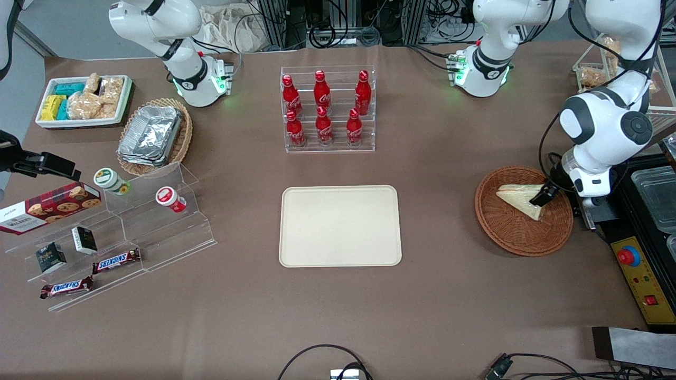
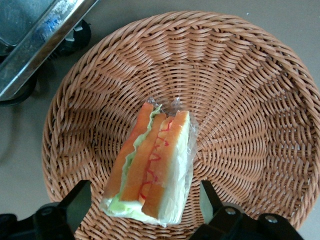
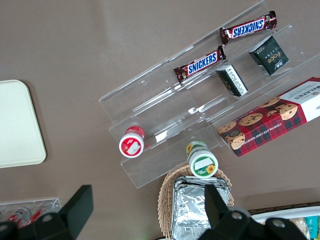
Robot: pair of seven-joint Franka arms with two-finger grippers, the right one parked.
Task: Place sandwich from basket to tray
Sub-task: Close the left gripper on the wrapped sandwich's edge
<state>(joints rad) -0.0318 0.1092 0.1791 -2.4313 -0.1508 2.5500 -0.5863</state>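
The sandwich was a wedge of pale bread in crinkled clear wrap, its cut face showing orange layers, a fringe of green leaf and a thin red squiggle of sauce; from the front it read only as a cream triangle, the filling turned out of sight. It lay inside the basket, a round reddish-brown wicker bowl with a tight spiral weave, slightly toward the twelve o'clock part of the bowl in the front view. The gripper hung over the sandwich's three o'clock end in the front view, and the wrist camera showed its two dark fingers spread wide, one on either side of the wedge and touching neither it nor the weave. The gripper's base was cut off in the wrist view, and in the front view the black gripper hid part of the basket rim at about two o'clock. The tray, flat cream-beige with rounded corners and a low rim, sat well apart from the basket at its nine o'clock, in the middle of the brown table.
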